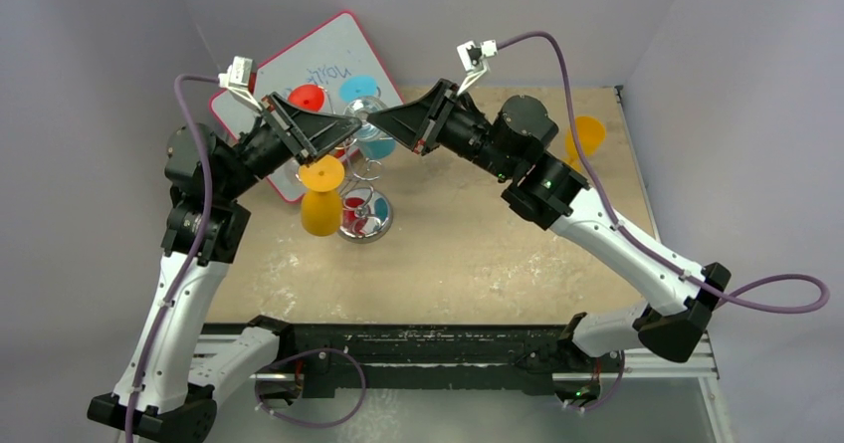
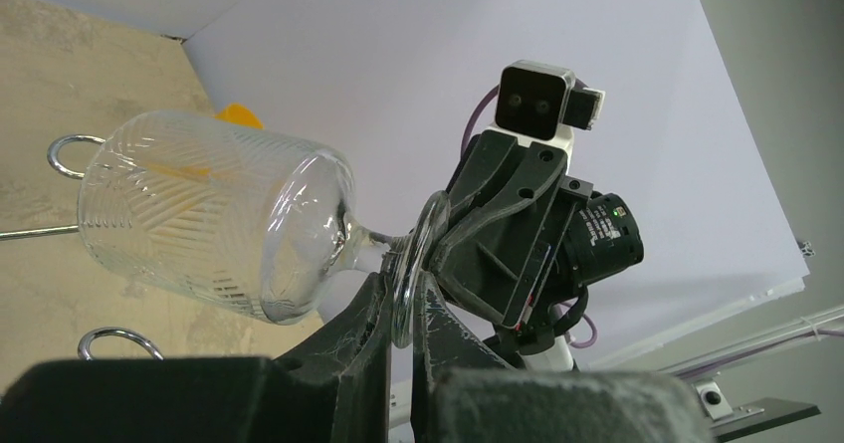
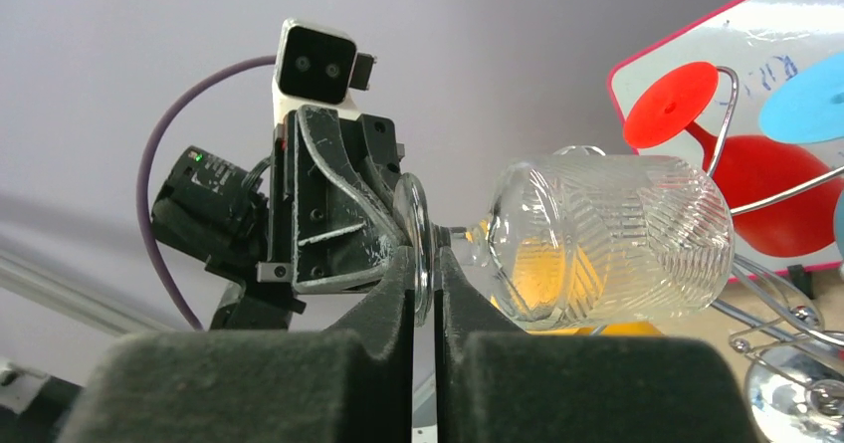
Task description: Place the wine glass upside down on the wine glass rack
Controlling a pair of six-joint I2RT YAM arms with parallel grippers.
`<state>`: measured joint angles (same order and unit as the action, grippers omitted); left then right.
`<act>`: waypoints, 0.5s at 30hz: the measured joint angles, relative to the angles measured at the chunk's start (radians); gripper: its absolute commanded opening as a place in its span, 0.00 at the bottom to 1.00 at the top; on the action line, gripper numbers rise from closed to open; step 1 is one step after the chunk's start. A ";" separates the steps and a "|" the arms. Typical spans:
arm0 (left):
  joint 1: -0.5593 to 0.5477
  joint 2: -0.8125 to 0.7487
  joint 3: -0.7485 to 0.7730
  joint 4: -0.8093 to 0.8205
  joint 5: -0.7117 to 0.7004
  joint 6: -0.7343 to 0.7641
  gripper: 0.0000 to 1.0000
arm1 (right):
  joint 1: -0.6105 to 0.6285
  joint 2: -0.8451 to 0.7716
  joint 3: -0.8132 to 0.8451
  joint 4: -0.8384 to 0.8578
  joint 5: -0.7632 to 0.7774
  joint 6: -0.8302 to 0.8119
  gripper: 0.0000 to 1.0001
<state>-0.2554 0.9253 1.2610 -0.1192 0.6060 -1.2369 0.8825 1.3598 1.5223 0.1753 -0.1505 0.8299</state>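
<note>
A clear ribbed wine glass (image 2: 209, 219) is held upside down in mid-air, above the wine glass rack (image 1: 366, 209). Both grippers grip its round foot. My left gripper (image 2: 403, 284) is shut on the foot's rim from one side. My right gripper (image 3: 425, 256) is shut on the same foot from the opposite side, with the wine glass bowl (image 3: 617, 239) pointing down. From above, the left gripper (image 1: 343, 131) and right gripper (image 1: 376, 124) meet tip to tip over the rack. The rack's silver wire arms (image 3: 781, 199) hold coloured glasses.
A red glass (image 1: 307, 98), a blue glass (image 1: 358, 90) and an orange glass (image 1: 321, 199) hang upside down on the rack. A pink-framed whiteboard (image 1: 328, 50) leans behind it. Another orange glass (image 1: 585, 136) stands at the table's far right.
</note>
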 measured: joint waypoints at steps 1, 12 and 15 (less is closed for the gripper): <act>0.000 0.000 0.000 0.001 0.000 0.002 0.00 | -0.001 0.000 0.002 -0.005 0.003 0.005 0.00; 0.000 -0.011 0.000 -0.018 -0.035 0.044 0.35 | 0.001 -0.010 -0.006 -0.025 0.043 0.023 0.00; 0.000 -0.023 0.000 -0.019 -0.049 0.053 0.47 | 0.001 -0.026 -0.029 -0.036 0.061 0.024 0.00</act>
<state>-0.2558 0.9020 1.2610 -0.1379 0.5568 -1.1835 0.8837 1.3334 1.4937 0.1390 -0.0891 0.8539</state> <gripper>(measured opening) 0.368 0.025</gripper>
